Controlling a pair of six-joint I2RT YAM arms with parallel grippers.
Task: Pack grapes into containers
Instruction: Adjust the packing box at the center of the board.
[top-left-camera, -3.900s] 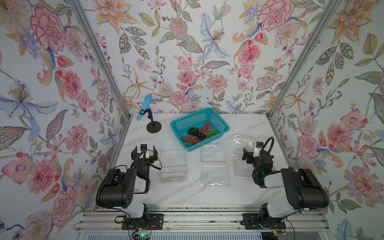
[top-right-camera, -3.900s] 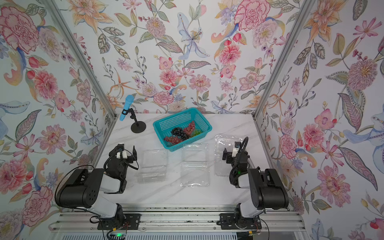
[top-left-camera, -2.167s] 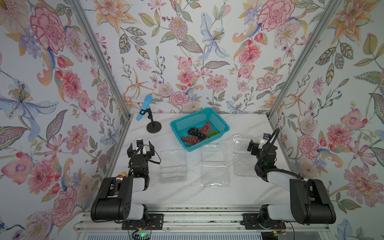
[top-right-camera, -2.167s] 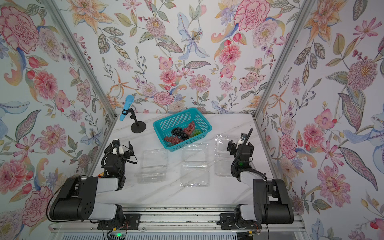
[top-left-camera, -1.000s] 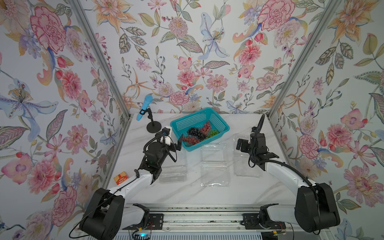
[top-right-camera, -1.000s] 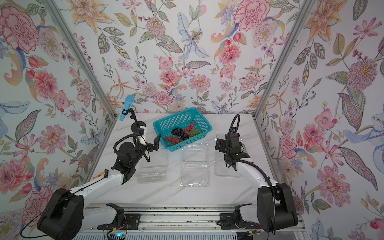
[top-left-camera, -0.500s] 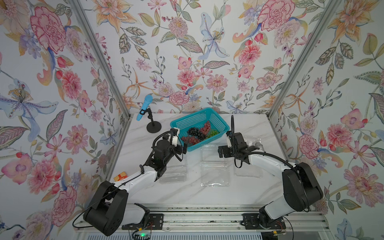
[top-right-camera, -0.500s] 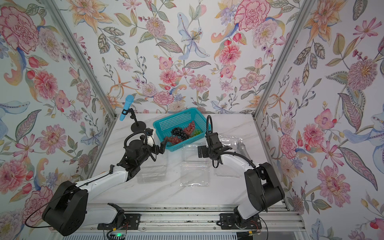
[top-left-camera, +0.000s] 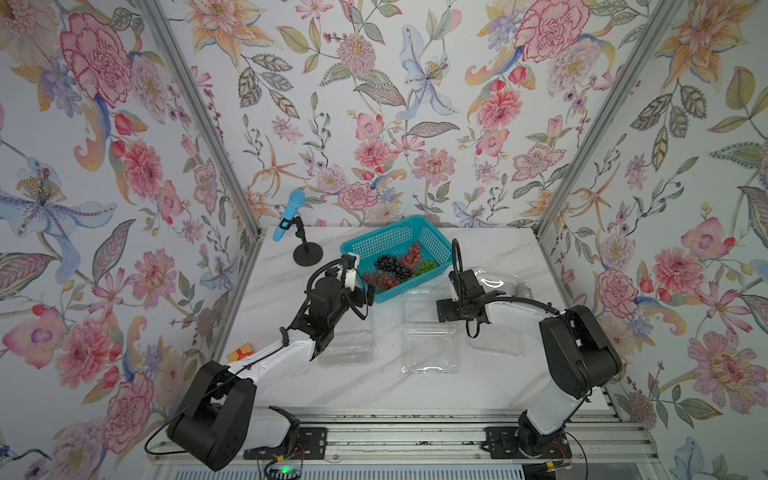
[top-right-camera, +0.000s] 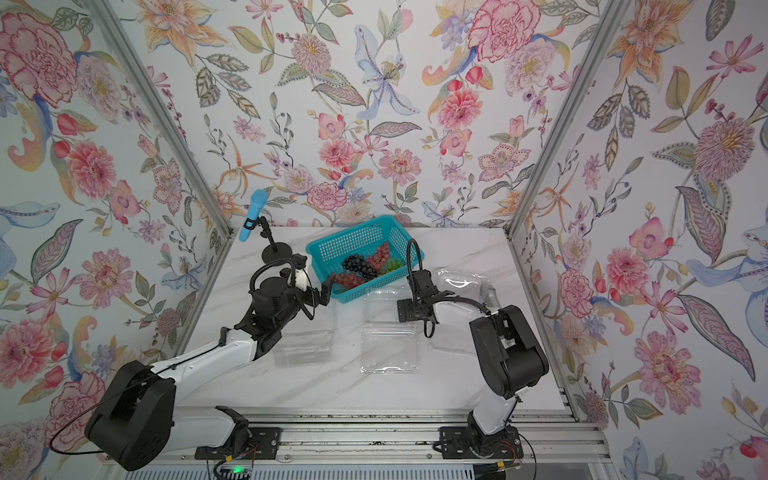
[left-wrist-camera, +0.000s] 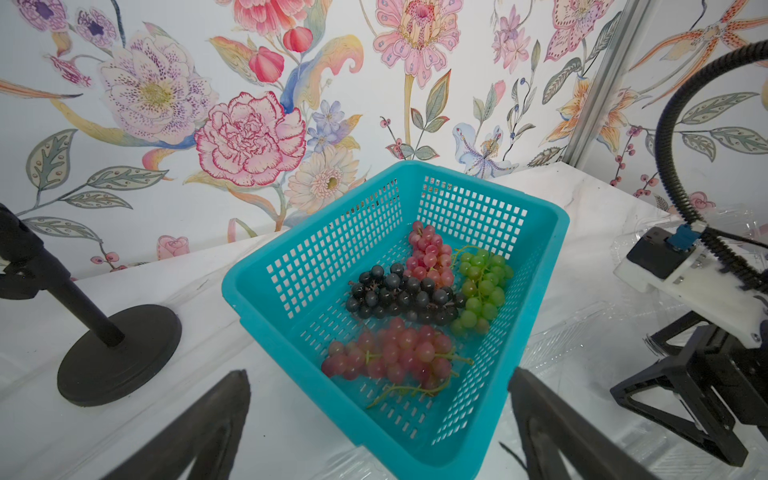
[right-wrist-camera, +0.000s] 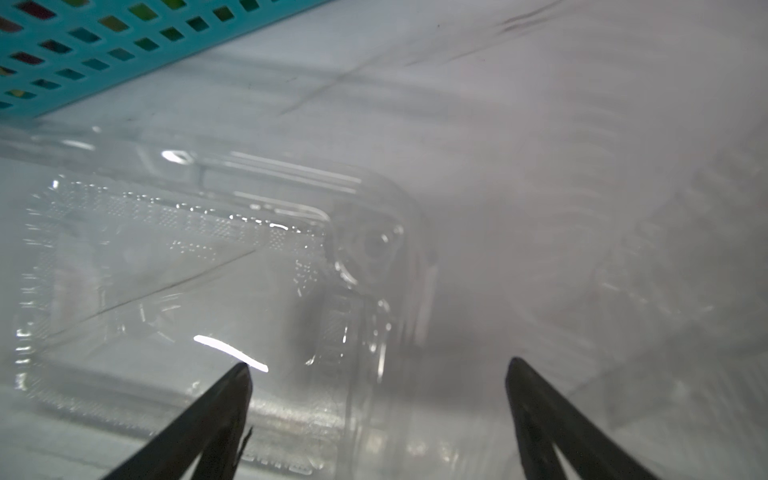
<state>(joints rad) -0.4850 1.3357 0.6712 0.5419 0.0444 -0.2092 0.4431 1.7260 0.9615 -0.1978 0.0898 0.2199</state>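
Jaws are spread wide on both grippers, with nothing pinched between them. The left gripper (left-wrist-camera: 378, 384) hangs just before the near corner of the teal basket (left-wrist-camera: 332, 249). Inside it lie the grapes (left-wrist-camera: 415, 299), red, dark and green bunches together, at the centre of both top views. Just below the basket sit three clear boxes (top-left-camera: 430, 347) in a row. The right gripper (right-wrist-camera: 378, 370) hovers low over the right edge of the middle one.

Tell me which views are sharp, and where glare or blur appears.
Left wrist view: sharp on the grapes, even light. Right wrist view: hazy and blurred, white glare streak on a clear container. Both top views: sharp; glare on the rightmost container.
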